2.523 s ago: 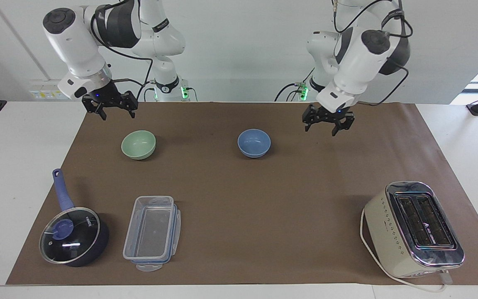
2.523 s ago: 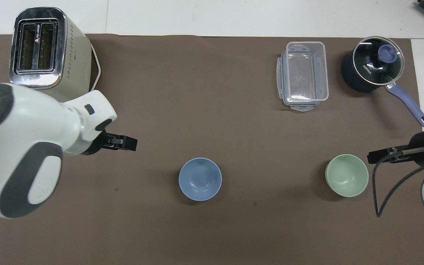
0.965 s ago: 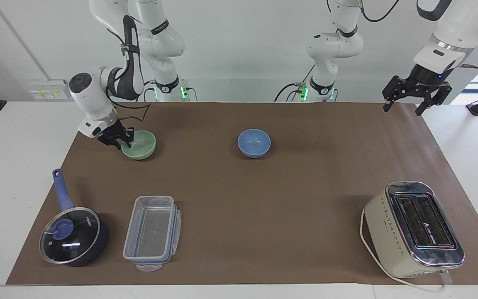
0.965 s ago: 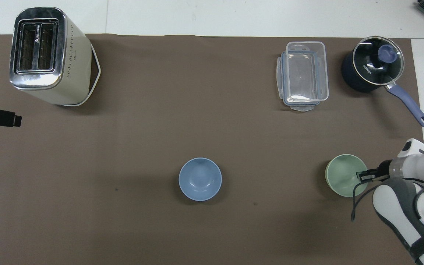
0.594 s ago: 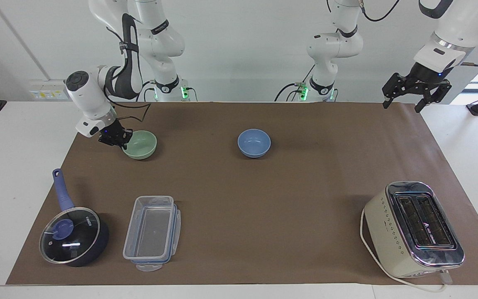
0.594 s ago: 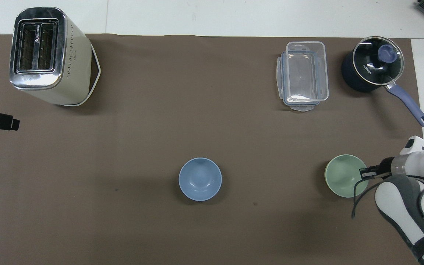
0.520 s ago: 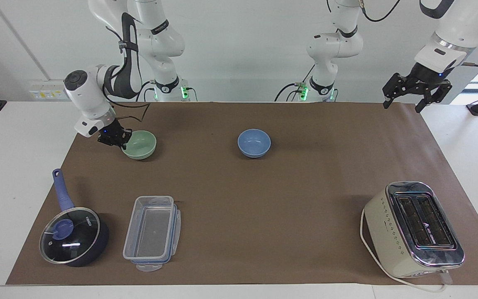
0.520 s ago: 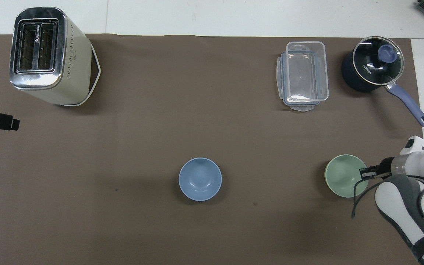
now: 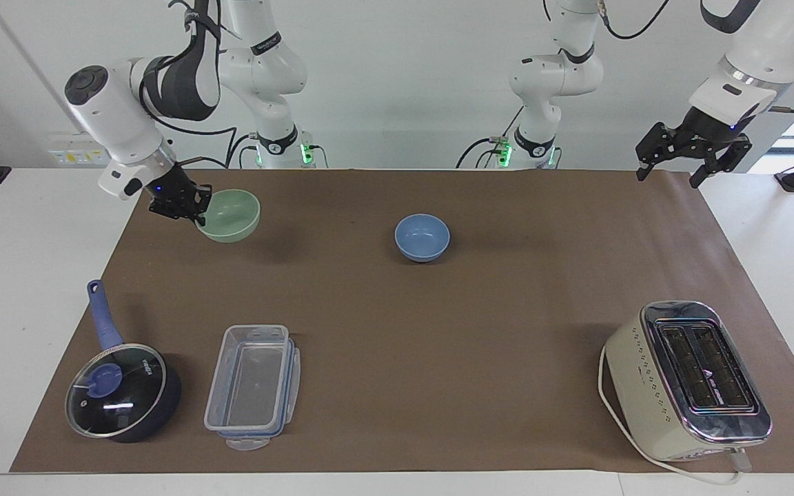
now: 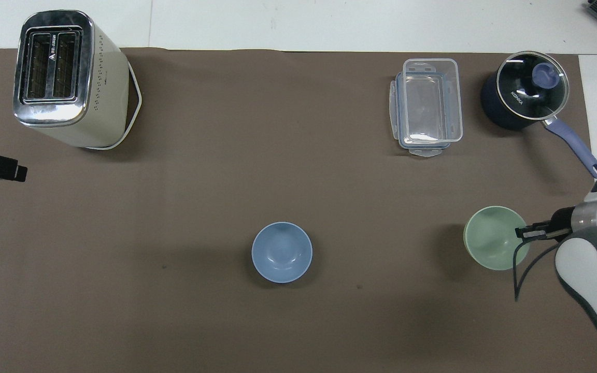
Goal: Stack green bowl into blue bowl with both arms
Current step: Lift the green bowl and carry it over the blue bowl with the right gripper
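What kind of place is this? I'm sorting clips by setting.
Most likely a robotics lab set up as a mock kitchen: two arms bolted at a white table with a brown mat, a toaster and saucepan as props. The right gripper holds a green bowl.

Robotics lab: two bench-mounted arms (image 9: 259, 62), brown mat (image 9: 438, 331), bare white walls.
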